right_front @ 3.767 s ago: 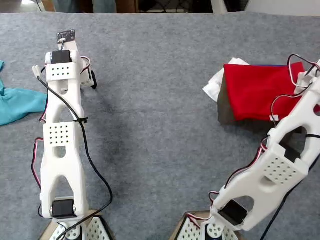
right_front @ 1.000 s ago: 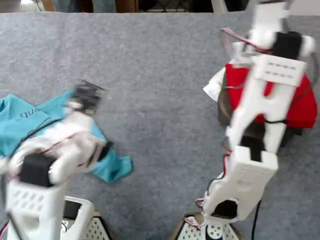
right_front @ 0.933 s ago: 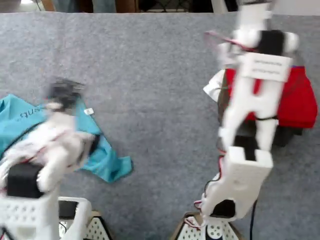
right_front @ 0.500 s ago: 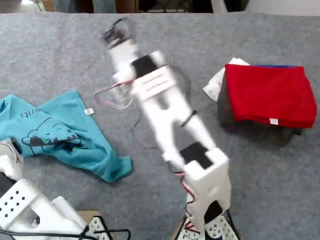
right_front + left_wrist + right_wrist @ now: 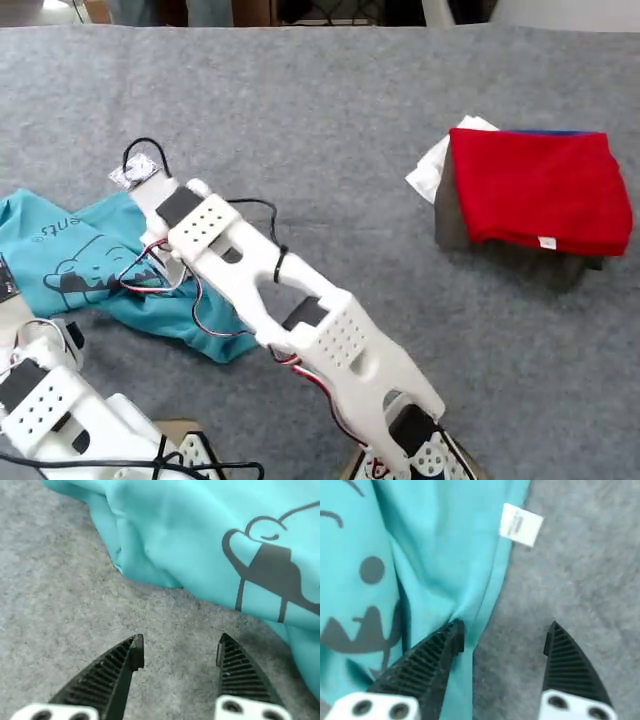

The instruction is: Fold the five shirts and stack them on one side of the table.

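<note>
One shirt (image 5: pixel 90 265) left to fold.
Stack (image 5: pixel 535 190) at counter's (image 5: pixel 330 120) right edge; left claw (image 5: pixel 177 652) spread beside the shirt, right claw (image 5: pixel 502 640) spread over its edge.

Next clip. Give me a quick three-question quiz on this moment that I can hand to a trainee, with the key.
1. True or false: the left gripper is open above bare table, beside the teal shirt.
2. What tops the folded stack? A. a teal shirt B. a red shirt C. a striped towel
3. Fill in: the right gripper is open, one finger over the teal shirt's edge, near its small white ____.
Key: 1 true. 2 B. 3 tag.
</note>
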